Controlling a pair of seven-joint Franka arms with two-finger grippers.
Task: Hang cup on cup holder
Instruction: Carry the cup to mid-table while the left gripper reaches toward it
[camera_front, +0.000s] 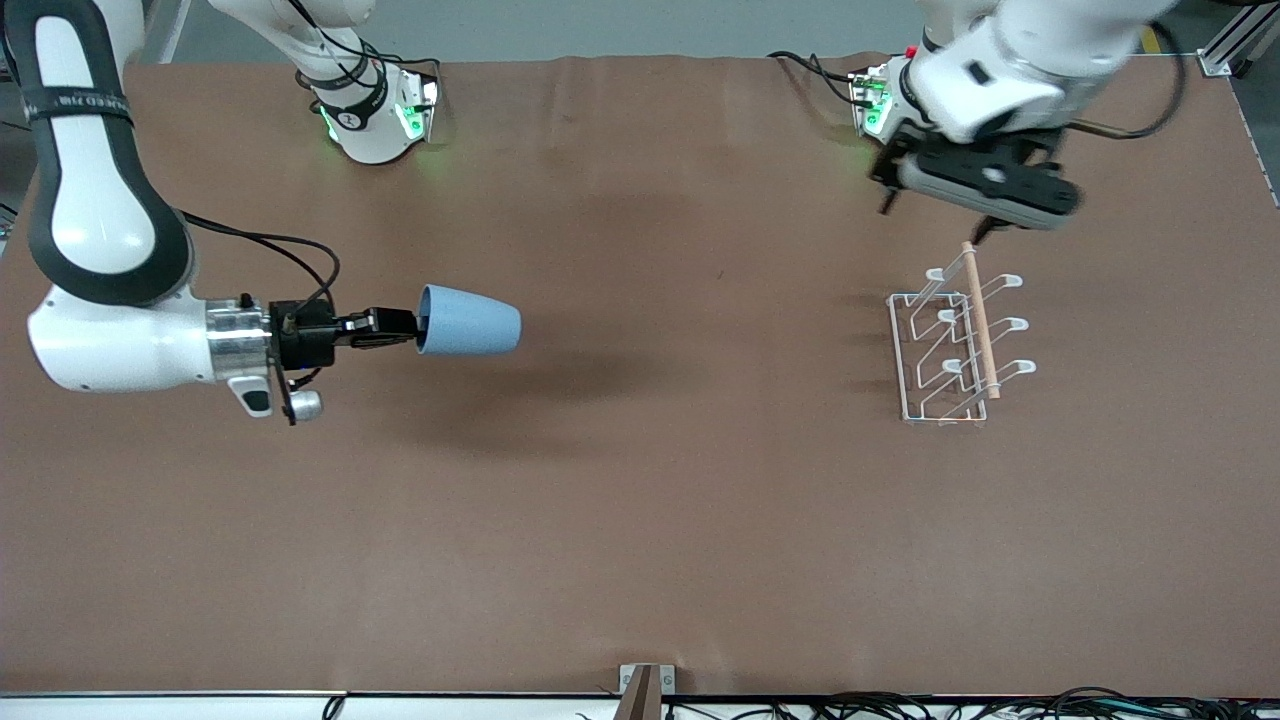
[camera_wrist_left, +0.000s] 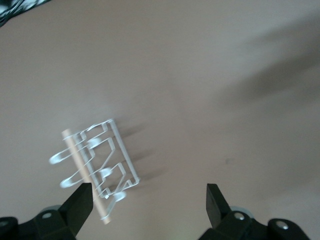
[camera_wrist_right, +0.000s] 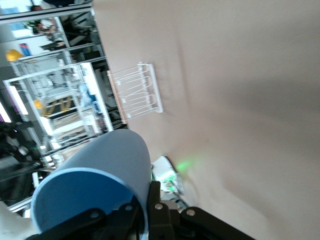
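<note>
On the table: one cup, one cup holder.

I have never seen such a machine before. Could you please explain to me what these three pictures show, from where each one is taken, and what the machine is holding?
These are two robot arms standing at a brown table. The big picture comes from a high camera facing them. The two small ones come from cameras on each arm's wrist.

The right gripper is shut on the rim of a light-blue cup and holds it on its side in the air over the table, toward the right arm's end. Its wrist view shows that cup close up.

On the table, toward the left arm's end, stands a white wire cup holder with looped prongs and a wooden rod on top. The left gripper hangs open and empty above it, and its wrist view looks down at the cup holder.
</note>
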